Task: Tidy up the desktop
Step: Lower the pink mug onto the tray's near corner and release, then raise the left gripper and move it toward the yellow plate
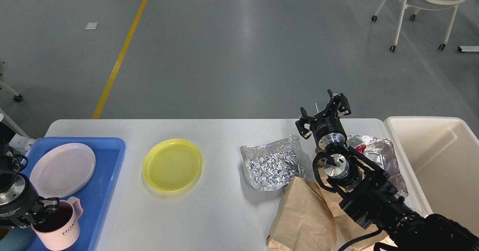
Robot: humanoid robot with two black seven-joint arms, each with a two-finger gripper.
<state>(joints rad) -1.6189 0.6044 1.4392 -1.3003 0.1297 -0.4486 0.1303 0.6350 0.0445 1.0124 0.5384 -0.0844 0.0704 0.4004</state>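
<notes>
2 tools: left point(41, 210) clamped on pink mug point(58, 226), right point(324, 113) raised, fingers spread.

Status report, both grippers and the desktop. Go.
Left gripper shut on pink mug over blue tray. Right gripper open, empty, above desktop. Yellow plate, foil wrapper, paper bags uncleared.

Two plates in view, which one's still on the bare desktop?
The yellow plate, alone on the white desktop. The pale pink plate lies inside the blue tray.
</notes>
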